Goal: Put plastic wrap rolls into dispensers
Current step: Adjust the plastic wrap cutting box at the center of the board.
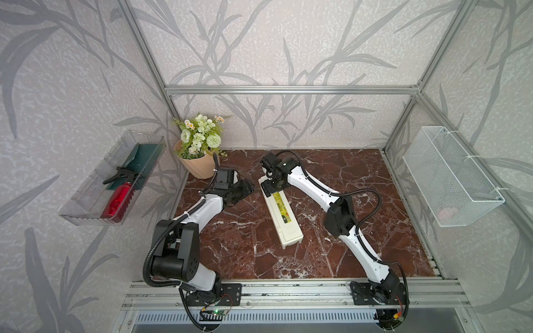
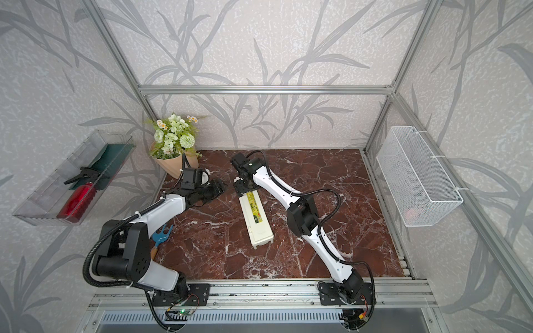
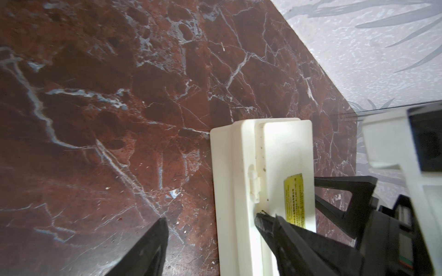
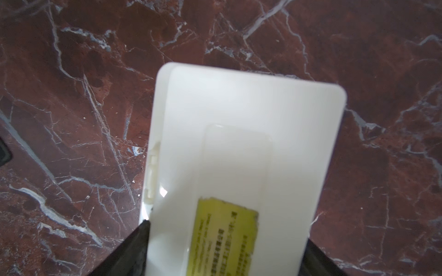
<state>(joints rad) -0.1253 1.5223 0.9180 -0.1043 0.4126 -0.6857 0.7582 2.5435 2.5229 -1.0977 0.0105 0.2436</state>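
**Two grippers at the far end of the box**

The cream box (image 1: 289, 230) lay slantwise on the marble table (image 1: 375, 178), its lid (image 4: 239, 107) down and the yellow-green label (image 1: 284, 209) facing up; the right gripper (image 4: 227, 239) stood wide astride the far end, one finger (image 4: 136, 243) touching the lid's edge (whether it truly clamped could not be told); the left gripper (image 3: 211, 217) was spread and held nothing, both fingertips above bare marble just beside the box.

White left arm (image 1: 202, 210) and right arm (image 1: 308, 180) carry black joints (image 1: 339, 219), ribbed cables (image 1: 372, 196)
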